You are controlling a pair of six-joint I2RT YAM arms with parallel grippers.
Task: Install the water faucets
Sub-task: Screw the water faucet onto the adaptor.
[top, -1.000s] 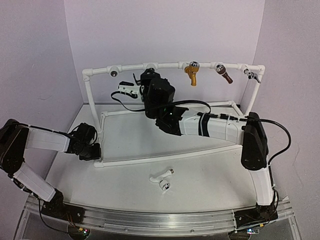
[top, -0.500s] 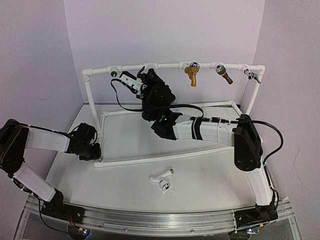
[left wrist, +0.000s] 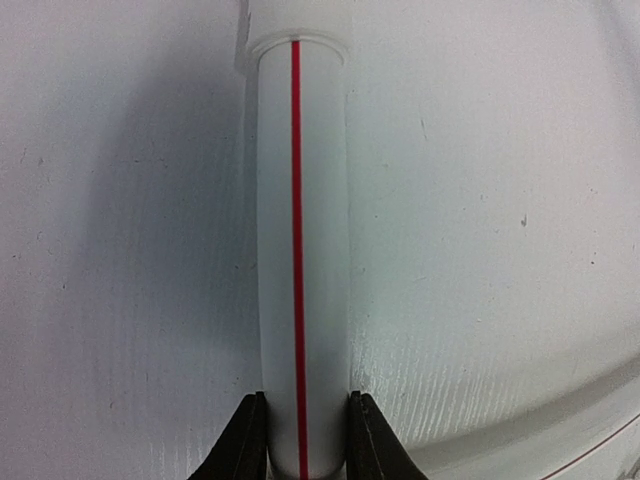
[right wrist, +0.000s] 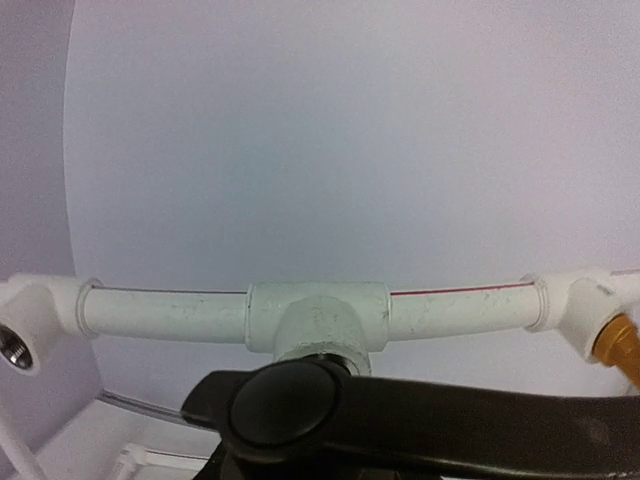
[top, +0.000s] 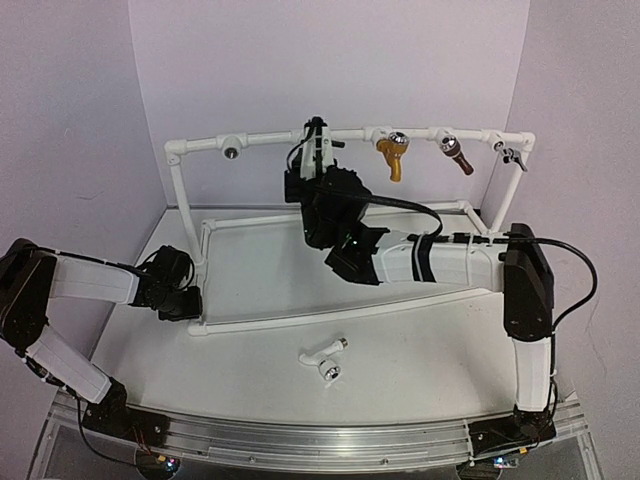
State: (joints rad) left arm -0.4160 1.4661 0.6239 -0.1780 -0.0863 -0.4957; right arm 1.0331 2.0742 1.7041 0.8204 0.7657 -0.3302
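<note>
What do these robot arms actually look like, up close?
Both arms have white boxy links joined by chunky black joints. The right arm has a black cable looping alongside and a tiny green light. The left arm ends in thin, dark, tapered jaws.

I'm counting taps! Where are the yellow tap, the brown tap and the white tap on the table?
yellow tap (top: 393,160): top view, its spout.
brown tap (top: 457,156): top view, its body.
white tap (top: 320,353): top view, its body.
</note>
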